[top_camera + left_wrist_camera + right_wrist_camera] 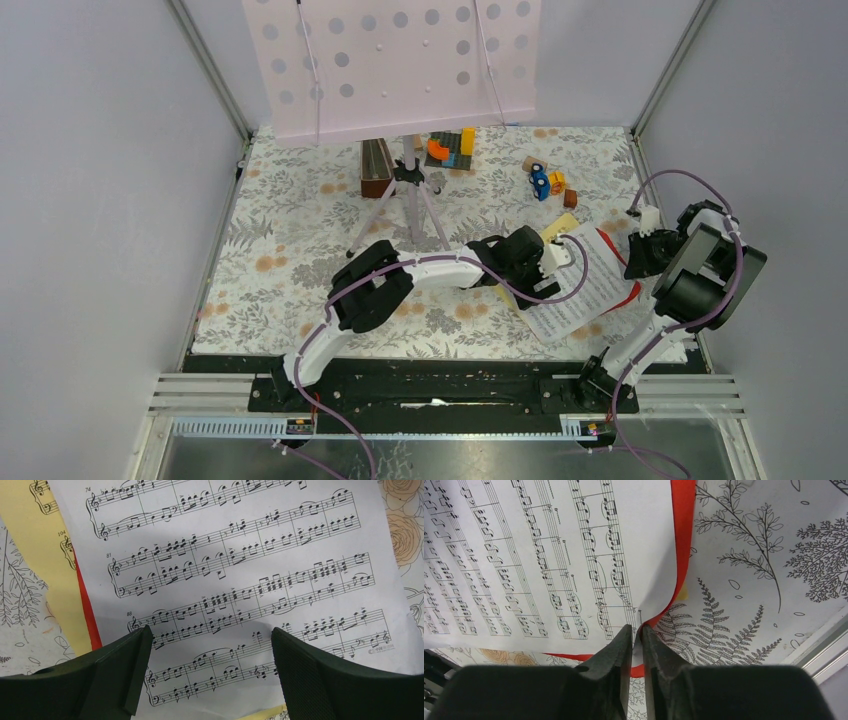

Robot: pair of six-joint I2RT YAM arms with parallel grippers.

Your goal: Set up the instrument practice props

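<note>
Bright, even, diffuse light; shadows are soft. The white page [240, 580] is sharp, crossed by faint grey shadows.

A lab robot cell; plain grey walls [90, 200], aluminium frame rails [190, 392], floral-clothed table [280, 220]

Top external: high above and behind the arm bases [275, 385], facing down over the whole surface [290, 250]
Left wrist: close above the white sheet-music page [240, 555], facing down between its own jaws
Right wrist: close at that page's edge, jaws at the bottom of view
Shared: the white sheet-music page appears in all three views
</note>
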